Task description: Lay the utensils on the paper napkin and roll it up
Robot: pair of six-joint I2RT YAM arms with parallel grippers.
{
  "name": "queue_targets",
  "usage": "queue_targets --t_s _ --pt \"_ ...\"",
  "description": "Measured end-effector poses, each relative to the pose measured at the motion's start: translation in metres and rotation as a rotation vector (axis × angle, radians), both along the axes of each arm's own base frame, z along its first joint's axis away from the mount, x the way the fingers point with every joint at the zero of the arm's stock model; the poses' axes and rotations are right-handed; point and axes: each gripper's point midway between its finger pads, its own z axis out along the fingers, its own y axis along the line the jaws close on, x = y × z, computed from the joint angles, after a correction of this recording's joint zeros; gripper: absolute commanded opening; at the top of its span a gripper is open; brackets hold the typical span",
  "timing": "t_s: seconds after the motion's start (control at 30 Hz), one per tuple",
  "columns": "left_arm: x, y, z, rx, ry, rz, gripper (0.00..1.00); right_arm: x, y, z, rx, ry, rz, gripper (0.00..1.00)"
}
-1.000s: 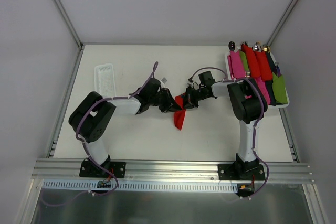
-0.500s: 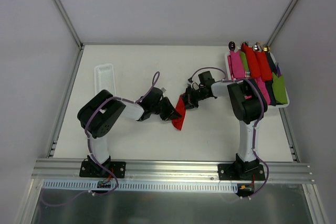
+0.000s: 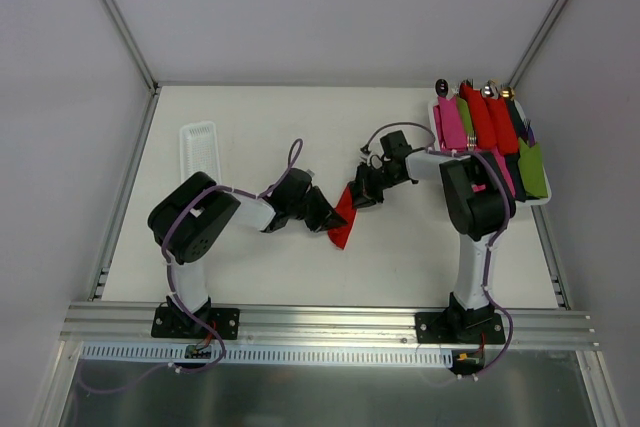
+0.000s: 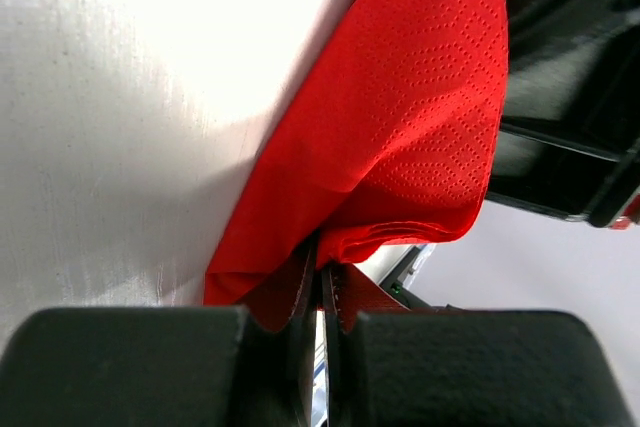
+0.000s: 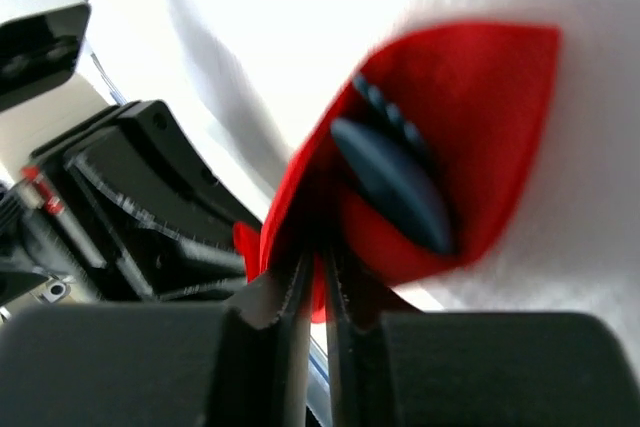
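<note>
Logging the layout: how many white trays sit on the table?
2. One slotted tray lies far left; the other tray sits far right, holding coloured rolled bundles. A hidden third seems unlikely.

Dark utensil (image 5: 392,183) blurred, half-hidden inside the paper napkin (image 5: 485,97) fold.

Both arms bent inward, wrists low, grippers facing each other, nearly tip to tip. L gripper (image 3: 326,215) jaws pressed tight on the paper napkin (image 3: 342,227) — R gripper (image 3: 356,197) jaws near-closed, pinching its opp. edge.
</note>
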Motion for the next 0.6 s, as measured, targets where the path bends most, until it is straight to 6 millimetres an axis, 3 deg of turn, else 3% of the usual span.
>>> queue_targets --t_s 0.37,0.6 --pt "0.0 0.002 -0.002 -0.003 0.021 0.025 0.0 0.014 -0.022 0.031 0.062 -0.041 -0.033 0.11" --pt "0.0 0.001 -0.001 -0.004 0.02 0.025 0.0 0.012 -0.02 0.028 0.087 -0.036 -0.035 0.07"
